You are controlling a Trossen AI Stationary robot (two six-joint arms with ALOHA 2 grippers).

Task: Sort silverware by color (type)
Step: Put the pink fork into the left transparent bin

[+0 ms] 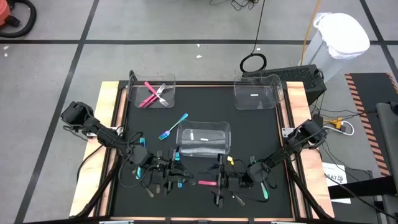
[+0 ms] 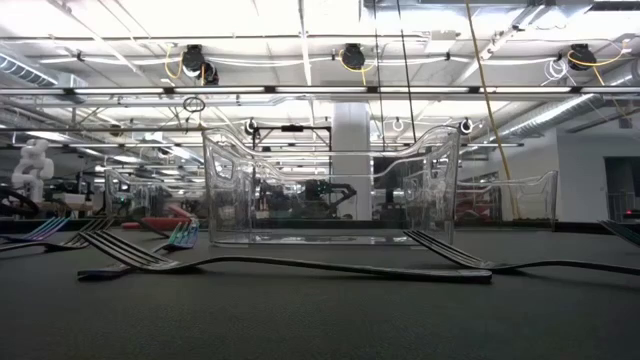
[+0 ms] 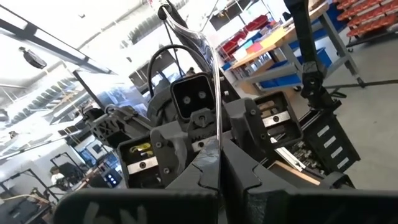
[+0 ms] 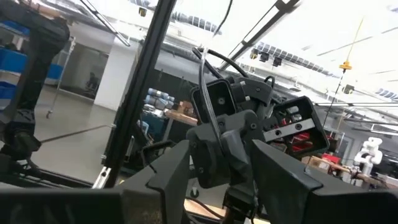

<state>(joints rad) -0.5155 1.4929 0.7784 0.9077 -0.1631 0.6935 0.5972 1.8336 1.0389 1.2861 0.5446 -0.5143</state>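
High view: both arms low at the near edge, left gripper [image 1: 166,176] clenched on what looks like a pink-handled utensil [image 3: 214,93], right gripper [image 1: 225,182] released facing it, perhaps for handover; pink forks [image 1: 151,94] already binned far left.

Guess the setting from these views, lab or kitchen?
Most likely a robotics lab or workshop. The low view looks past the clear bin into an open hall with strip lights and exposed ceiling pipes; a white humanoid robot stands at the far left, and the left wrist view shows shelving with red and blue storage bins.
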